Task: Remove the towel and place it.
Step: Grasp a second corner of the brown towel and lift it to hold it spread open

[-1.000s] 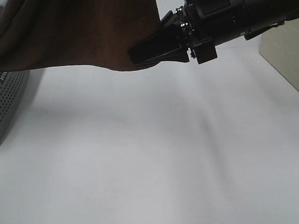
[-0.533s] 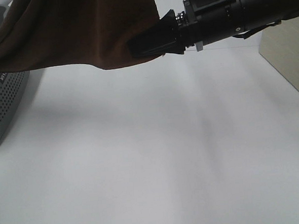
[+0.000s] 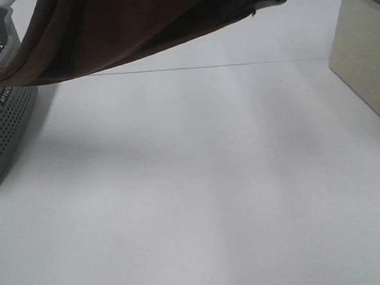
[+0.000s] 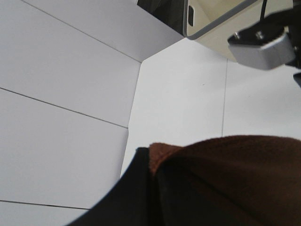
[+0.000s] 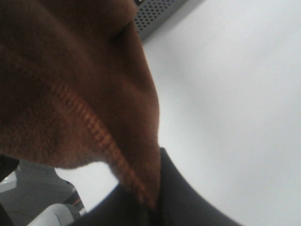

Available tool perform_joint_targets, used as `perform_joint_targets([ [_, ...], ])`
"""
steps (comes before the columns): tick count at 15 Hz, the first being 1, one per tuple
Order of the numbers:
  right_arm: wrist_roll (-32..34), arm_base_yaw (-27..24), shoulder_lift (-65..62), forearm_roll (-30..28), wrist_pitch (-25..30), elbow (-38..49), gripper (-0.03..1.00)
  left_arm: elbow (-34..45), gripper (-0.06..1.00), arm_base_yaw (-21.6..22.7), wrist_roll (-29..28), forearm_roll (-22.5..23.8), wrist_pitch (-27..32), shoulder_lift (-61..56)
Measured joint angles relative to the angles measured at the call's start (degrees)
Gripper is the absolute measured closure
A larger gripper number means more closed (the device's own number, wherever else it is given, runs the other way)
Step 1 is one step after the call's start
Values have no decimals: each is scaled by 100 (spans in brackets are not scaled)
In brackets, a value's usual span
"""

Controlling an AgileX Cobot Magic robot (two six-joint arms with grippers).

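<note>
Though cropped overhead, right claw [image 5: 149, 207] pinches towel [image 5: 70, 94] in wrist view.

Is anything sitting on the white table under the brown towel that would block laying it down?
Nothing visible does. The towel hangs above bare white table; the grey basket stands off at the left edge and a beige box at the right, both away from the middle.

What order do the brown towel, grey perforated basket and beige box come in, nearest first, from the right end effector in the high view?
From the right end effector:
1. dark brown terry towel, gripped in it, top
2. beige box, right edge
3. grey perforated basket, far left
</note>
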Motion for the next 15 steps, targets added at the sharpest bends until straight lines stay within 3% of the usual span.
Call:
perform_joint_targets([
  [2,859,0,0,-1106,395,-911,96,0,94,0,0,275,-189,63],
  [3,1427,6,23,-2154,435,-1942,96,0,94,17,0,390,-510,189],
  [5,1742,6,201,-2813,435,-2853,96,0,94,69,0,441,-796,321],
  [10,2040,6,905,-3867,138,-4509,96,0,94,705,0,407,-1392,579],
  [12,2108,6,1031,-3953,-109,-4796,96,0,94,888,0,395,-1788,705],
  [15,2246,6,1255,-4011,-1134,-5008,96,0,94,1134,0,378,-3025,1020],
])
